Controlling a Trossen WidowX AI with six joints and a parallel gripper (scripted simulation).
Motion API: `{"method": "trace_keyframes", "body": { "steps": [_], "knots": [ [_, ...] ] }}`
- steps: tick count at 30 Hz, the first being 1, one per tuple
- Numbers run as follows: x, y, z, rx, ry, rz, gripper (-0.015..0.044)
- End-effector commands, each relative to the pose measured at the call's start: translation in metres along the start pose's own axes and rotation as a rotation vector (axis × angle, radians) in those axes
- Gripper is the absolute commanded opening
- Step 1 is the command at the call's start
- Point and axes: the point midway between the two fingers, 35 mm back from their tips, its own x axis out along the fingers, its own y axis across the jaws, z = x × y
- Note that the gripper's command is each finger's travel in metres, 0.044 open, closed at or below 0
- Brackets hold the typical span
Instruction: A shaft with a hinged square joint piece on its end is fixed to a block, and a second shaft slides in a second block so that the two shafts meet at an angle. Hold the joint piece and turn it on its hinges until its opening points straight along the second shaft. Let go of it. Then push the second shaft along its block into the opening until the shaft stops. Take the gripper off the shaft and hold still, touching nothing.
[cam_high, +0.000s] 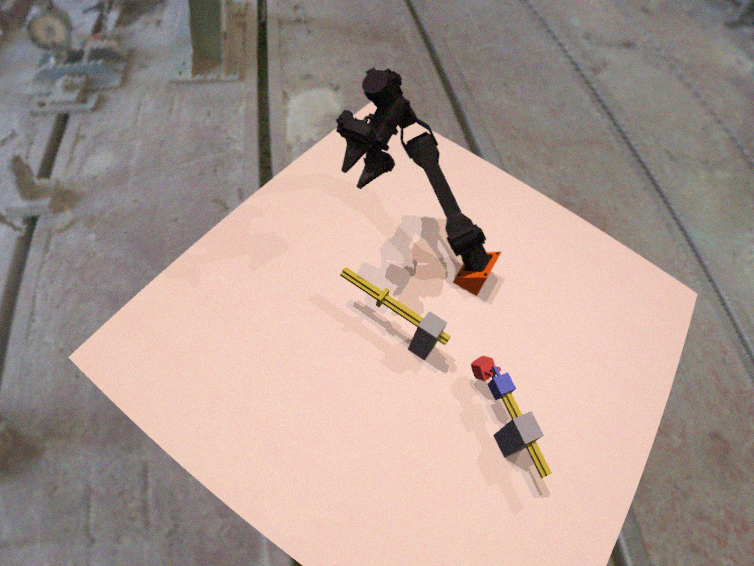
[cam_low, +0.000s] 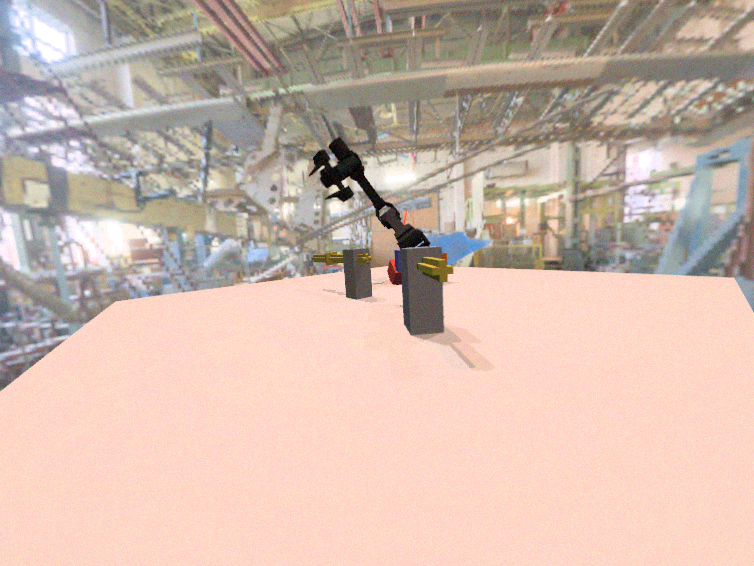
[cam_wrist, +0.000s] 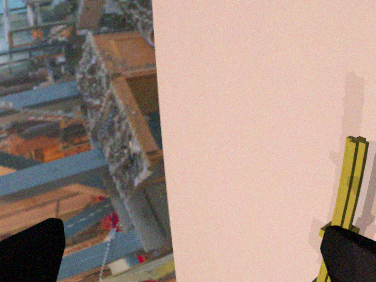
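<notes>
The first shaft (cam_high: 539, 459) (cam_low: 433, 268) is yellow and runs through a grey block (cam_high: 528, 427) (cam_low: 423, 298). A blue part (cam_high: 502, 385) sits on its end, with the red joint piece (cam_high: 484, 367) (cam_low: 394, 272) beyond it. Which way its opening points is too small to tell. The second shaft (cam_high: 362, 283) (cam_low: 328, 258) (cam_wrist: 345, 190) is yellow with a small collar (cam_high: 382, 297) and passes through another grey block (cam_high: 432, 324) (cam_low: 357, 277). Its near end stands apart from the red piece. My gripper (cam_high: 352, 179) (cam_low: 318, 186) (cam_wrist: 200, 240) is open and empty, high above the table, beyond the second shaft's far end.
The orange arm base (cam_high: 472, 282) stands on the pale pink table (cam_high: 243, 396), on the far side of the second block. The table's edge shows in the wrist view, left of the second shaft.
</notes>
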Motion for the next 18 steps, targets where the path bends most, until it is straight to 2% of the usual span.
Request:
{"method": "trace_keyframes", "body": {
  "steps": [1, 18],
  "knots": [
    [0.006, 0.002, -0.013, -0.058, 0.036, -0.012, 0.044],
    [0.076, 0.021, -0.122, -0.357, 0.194, -0.195, 0.044]
  ]
}}
